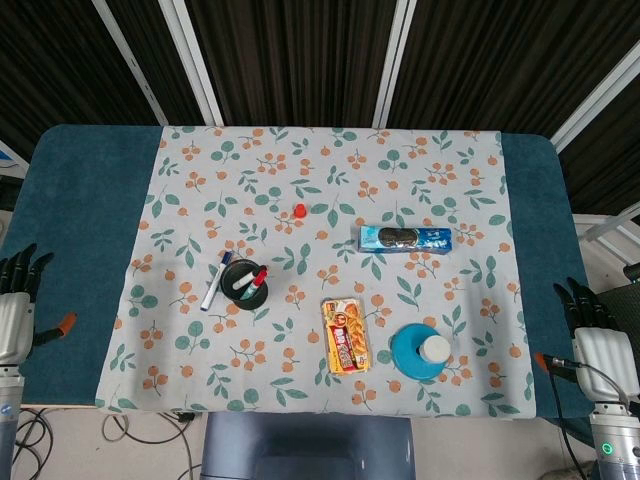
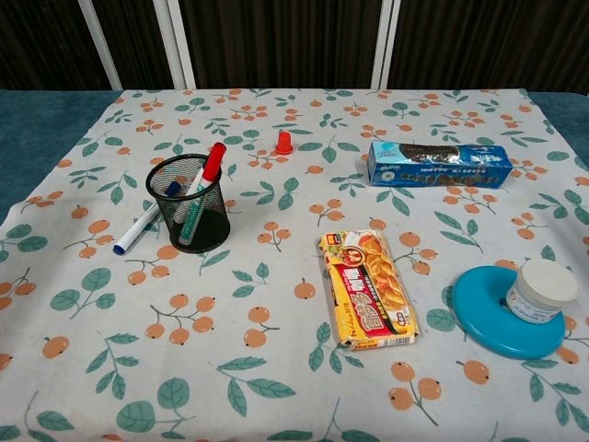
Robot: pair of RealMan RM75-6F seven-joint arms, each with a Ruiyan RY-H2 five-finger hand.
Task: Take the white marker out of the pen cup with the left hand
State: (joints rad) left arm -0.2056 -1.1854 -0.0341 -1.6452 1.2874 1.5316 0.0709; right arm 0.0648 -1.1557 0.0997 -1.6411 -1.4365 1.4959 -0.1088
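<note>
Pen cup (image 2: 190,203), black mesh, upright on the floral cloth (image 2: 276,276): holds a red-capped marker (image 2: 209,166) and other pens. White marker (image 2: 138,229) with blue cap: flat on the cloth, just beside the cup. Blue dish (image 2: 497,318): carries a white jar (image 2: 541,288). Left hand (image 1: 14,310), right hand (image 1: 594,330): at the table's edges, fingers apart, empty.

Looks like a robot lab setup: worktop (image 1: 80,190) under a floral cloth (image 1: 330,170), dark slatted panels (image 1: 290,60) at 12 o'clock, loose cables (image 1: 140,428) on the floor underneath.
</note>
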